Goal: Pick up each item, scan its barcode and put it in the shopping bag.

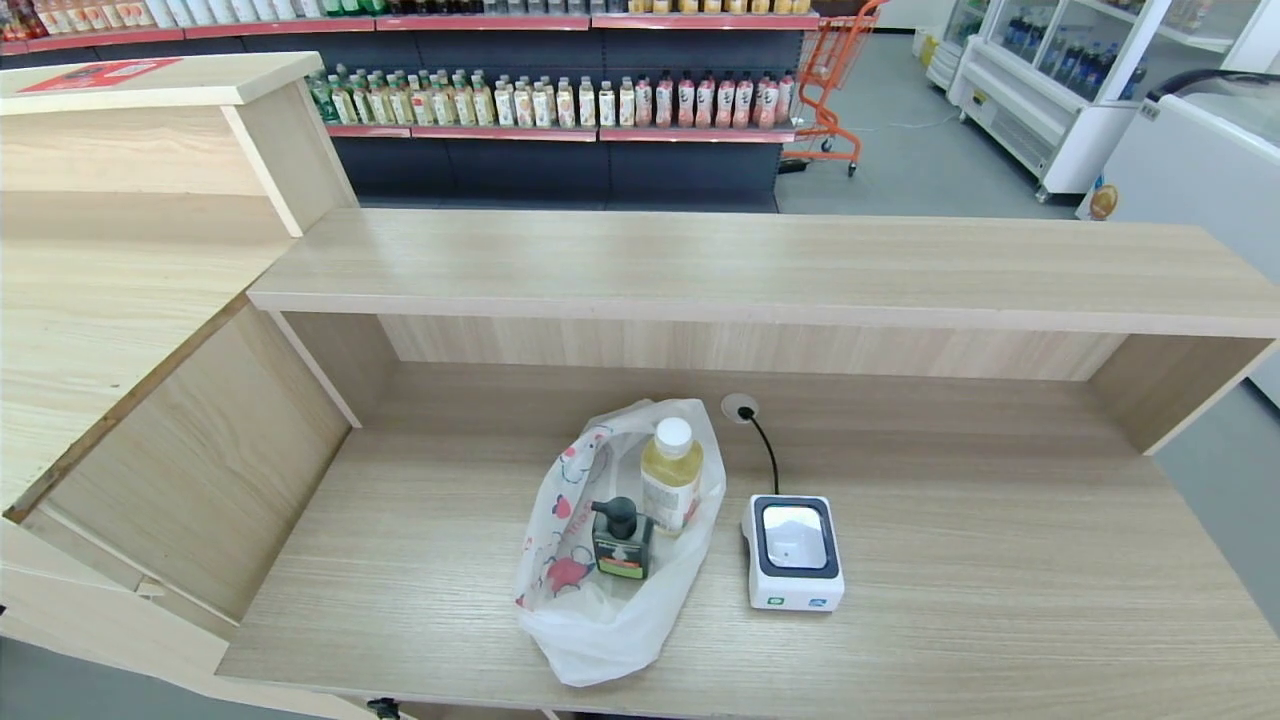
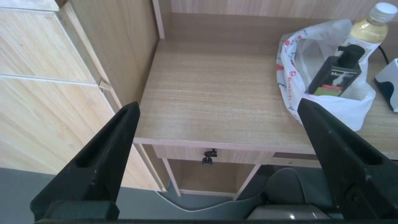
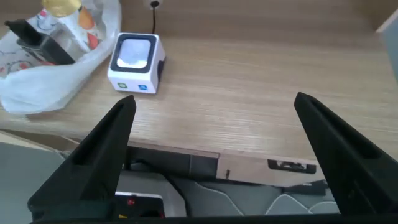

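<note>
Both items sit in the bag; both tools are empty and spread wide.

The white shopping bag (image 1: 600, 630) lies slumped on the desk (image 1: 1000, 560), mouth open, just beside the barcode scanner (image 1: 794, 552) and its black cable (image 1: 768, 450). Inside it stand a white-capped drink bottle (image 1: 671, 485) of pale yellow liquid and a dark pump bottle (image 1: 622, 545), close together. The bag looks like thin, limp film that would crumple and slide. The filled drink bottle is probably the heavier item, smooth and stiff, and best gripped round its labelled middle. The pump bottle is best gripped across its flat sides, not by the pump head. Labels show on both bottles, and red cartoon print on the bag. The left tool (image 2: 219, 107) and right tool (image 3: 214, 98) hang off the desk's near edge, jaws wide apart.
</note>
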